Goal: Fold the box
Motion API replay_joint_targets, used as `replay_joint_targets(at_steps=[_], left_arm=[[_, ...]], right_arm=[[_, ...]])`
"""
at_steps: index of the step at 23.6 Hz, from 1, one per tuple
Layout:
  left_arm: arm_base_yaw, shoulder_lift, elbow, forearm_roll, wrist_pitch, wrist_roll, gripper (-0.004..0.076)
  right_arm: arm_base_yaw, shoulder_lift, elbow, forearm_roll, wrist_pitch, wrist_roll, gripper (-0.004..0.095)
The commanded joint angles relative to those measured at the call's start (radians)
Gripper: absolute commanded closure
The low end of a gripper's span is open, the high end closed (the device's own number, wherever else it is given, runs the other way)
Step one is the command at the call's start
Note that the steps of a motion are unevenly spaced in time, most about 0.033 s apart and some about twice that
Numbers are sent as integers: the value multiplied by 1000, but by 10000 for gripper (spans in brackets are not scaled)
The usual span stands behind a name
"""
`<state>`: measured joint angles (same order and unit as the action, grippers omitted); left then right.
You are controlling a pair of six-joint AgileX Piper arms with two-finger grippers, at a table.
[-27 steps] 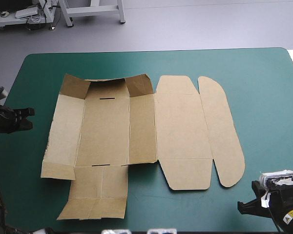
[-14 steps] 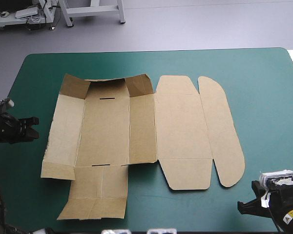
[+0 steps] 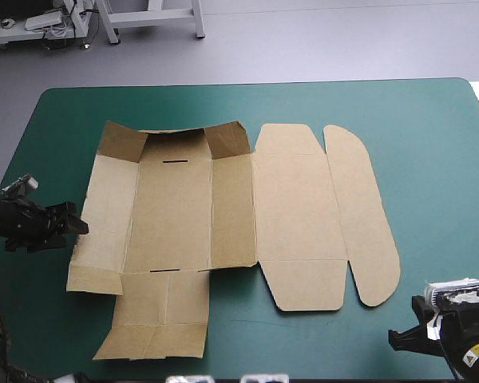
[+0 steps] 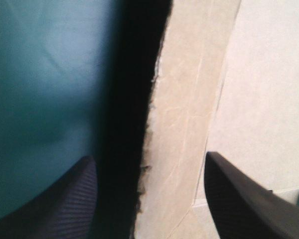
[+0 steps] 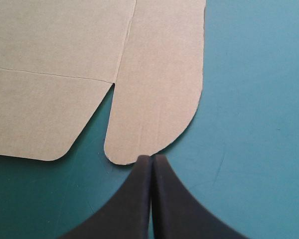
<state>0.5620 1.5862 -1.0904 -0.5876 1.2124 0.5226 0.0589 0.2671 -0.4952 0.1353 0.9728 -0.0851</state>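
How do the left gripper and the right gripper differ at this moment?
The left gripper has its jaws open; the right gripper has them shut. The left gripper is at the left edge of the box, which lines up between its jaws; the right gripper points at the end of the rounded flap. Both hold nothing.

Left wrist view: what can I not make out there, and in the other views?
Left wrist view: blur and dark shadow hide whether the open left claw touches the box edge.
High view: the right claw is too small and dark to read.
Right wrist view: most of the box is outside the picture.
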Motion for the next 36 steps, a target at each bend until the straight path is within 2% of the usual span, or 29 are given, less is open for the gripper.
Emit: replay_joint_targets(at_steps=[1, 6, 11, 13, 15, 16, 17, 20, 27, 36], left_arm=[[-11, 7, -21, -101, 57, 19, 269], [-99, 76, -21, -124, 61, 51, 272], [-215, 115, -21, -106, 12, 51, 279], [-222, 134, -21, -99, 8, 51, 372], [-222, 143, -21, -104, 3, 49, 565], [-222, 143, -21, -104, -11, 49, 696], [-222, 143, -23, -104, -18, 50, 729], [-222, 143, -37, -86, -23, 58, 733], [-244, 126, -174, 66, 81, 99, 733], [-474, 67, -408, 341, 56, 199, 733]], right_arm=[[4, 10, -36, 5, -62, -6, 926], [4, 10, -36, 5, -62, -6, 926], [4, 10, -36, 5, -62, -6, 926], [4, 10, -36, 5, -62, -6, 926], [4, 10, -36, 5, -62, -6, 926], [4, 10, -36, 5, -62, -6, 926], [4, 10, -36, 5, -62, -6, 926], [4, 10, -36, 5, -62, -6, 926], [4, 10, -36, 5, -62, -6, 926], [4, 14, -36, 5, -62, -6, 926]])
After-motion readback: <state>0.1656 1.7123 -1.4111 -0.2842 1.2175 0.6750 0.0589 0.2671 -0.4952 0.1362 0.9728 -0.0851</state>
